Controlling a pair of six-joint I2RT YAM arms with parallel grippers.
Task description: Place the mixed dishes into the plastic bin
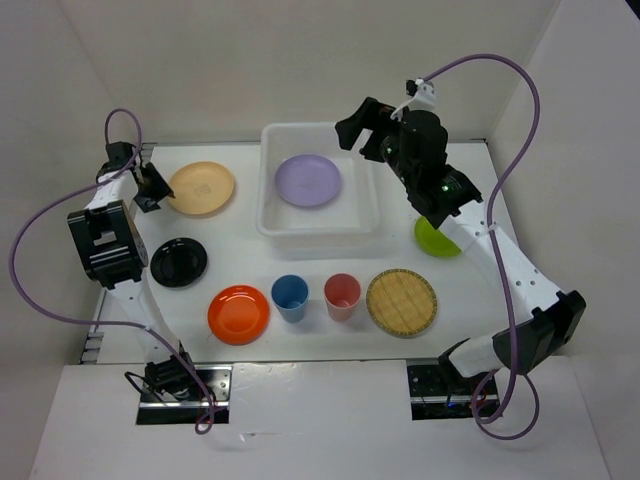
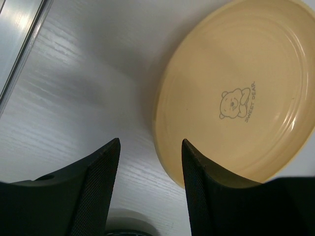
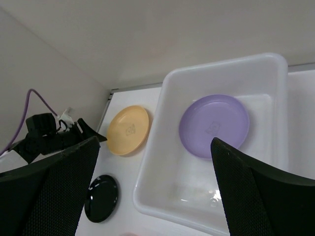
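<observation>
The white plastic bin (image 1: 270, 215) stands at the back middle with the purple plate (image 1: 308, 181) lying in it; both show in the right wrist view, the bin (image 3: 157, 172) and the plate (image 3: 214, 124). My right gripper (image 1: 357, 129) is open and empty, raised over the bin's right rim. My left gripper (image 1: 152, 188) is open and empty, low at the left edge of the pale yellow plate (image 1: 201, 187), whose rim (image 2: 167, 147) lies between my two fingertips (image 2: 189, 152). On the table are the black plate (image 1: 179, 262), orange plate (image 1: 238, 313), blue cup (image 1: 290, 297), pink-red cup (image 1: 342, 295), woven disc (image 1: 401, 301) and lime green plate (image 1: 436, 238).
White walls close in the table at the back and both sides. A metal rail (image 2: 19, 44) runs along the table's left edge. My right arm crosses over part of the lime green plate.
</observation>
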